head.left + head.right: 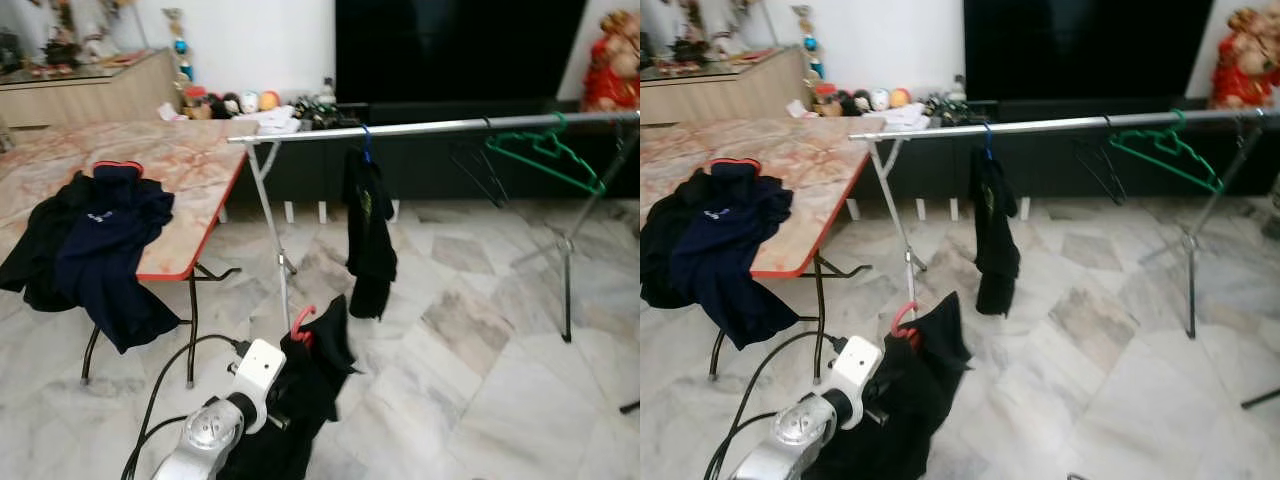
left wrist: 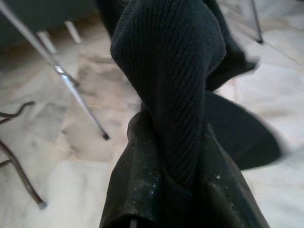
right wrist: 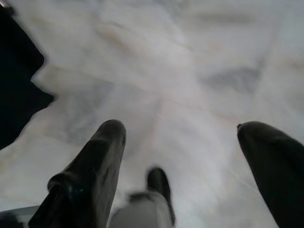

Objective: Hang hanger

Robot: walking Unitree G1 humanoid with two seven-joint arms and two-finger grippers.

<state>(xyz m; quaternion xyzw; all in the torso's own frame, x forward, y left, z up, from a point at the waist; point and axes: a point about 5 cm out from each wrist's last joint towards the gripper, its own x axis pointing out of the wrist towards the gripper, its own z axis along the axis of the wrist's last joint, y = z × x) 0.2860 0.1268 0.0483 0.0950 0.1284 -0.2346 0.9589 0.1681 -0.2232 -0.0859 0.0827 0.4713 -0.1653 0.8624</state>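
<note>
My left gripper (image 2: 175, 190) is clamped on a black garment (image 1: 300, 400) low in front of me, fingers mostly buried in cloth. Its red hanger (image 1: 302, 322) shows just a hook; the rest is hidden. Rail (image 1: 430, 127) stands well above. My right gripper (image 3: 190, 156) is spread wide, empty, over the floor (image 3: 190, 71).

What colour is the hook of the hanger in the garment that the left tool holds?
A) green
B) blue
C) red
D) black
C: the left tool is shut on the black garment, and a red hanger hook sticks out at its top; the green hanger is on the rail.
</note>
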